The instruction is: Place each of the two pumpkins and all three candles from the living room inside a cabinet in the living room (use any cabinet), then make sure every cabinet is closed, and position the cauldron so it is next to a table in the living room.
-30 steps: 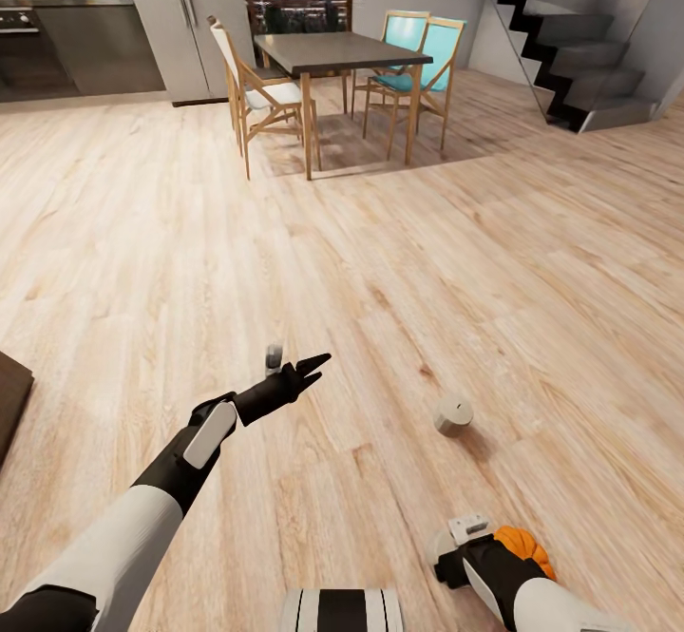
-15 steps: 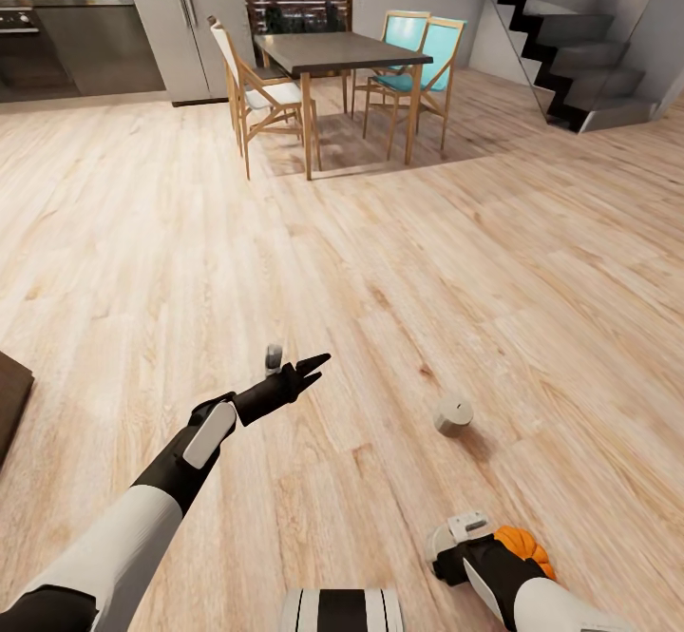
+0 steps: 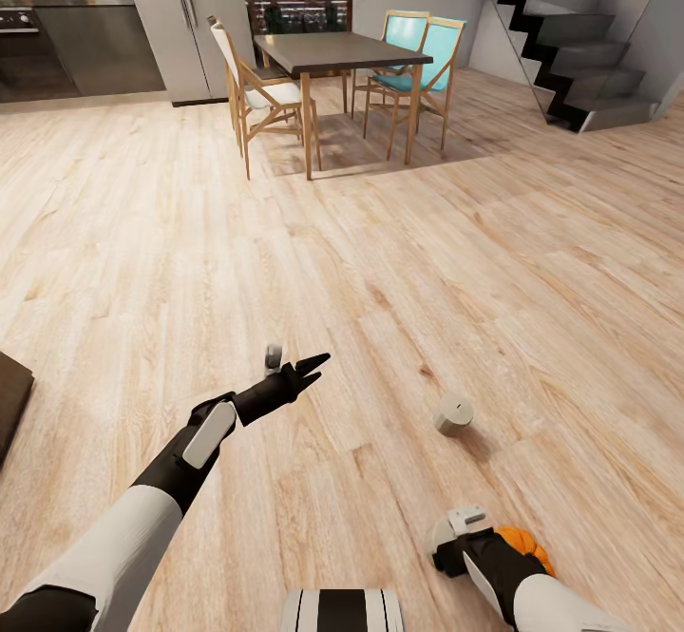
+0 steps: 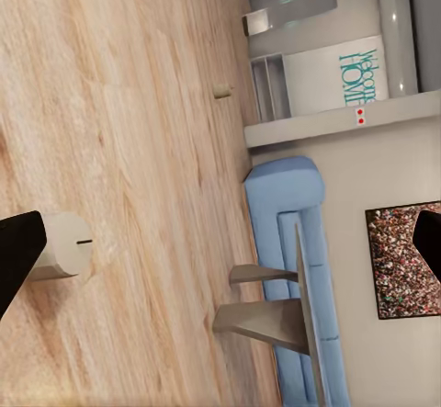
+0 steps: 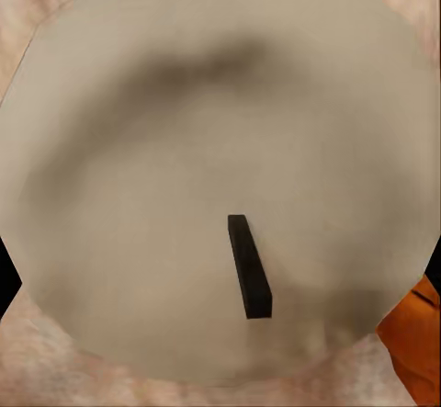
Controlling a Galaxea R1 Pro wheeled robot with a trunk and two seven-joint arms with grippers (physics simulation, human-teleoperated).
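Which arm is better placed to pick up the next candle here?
Right. Its end effector sits directly over a candle beside the pumpkin. The left end effector hangs open in the air, further from the candle on the floor.

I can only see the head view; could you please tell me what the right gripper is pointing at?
Observer: The right wrist view looks straight onto a candle top, very close to the right gripper.
Operator: Is anything beside it?
Observer: The pumpkin shows right at that candle's edge.
Operator: And the left arm?
Observer: The left gripper is open, with a second candle beside one fingertip and the low table beyond.
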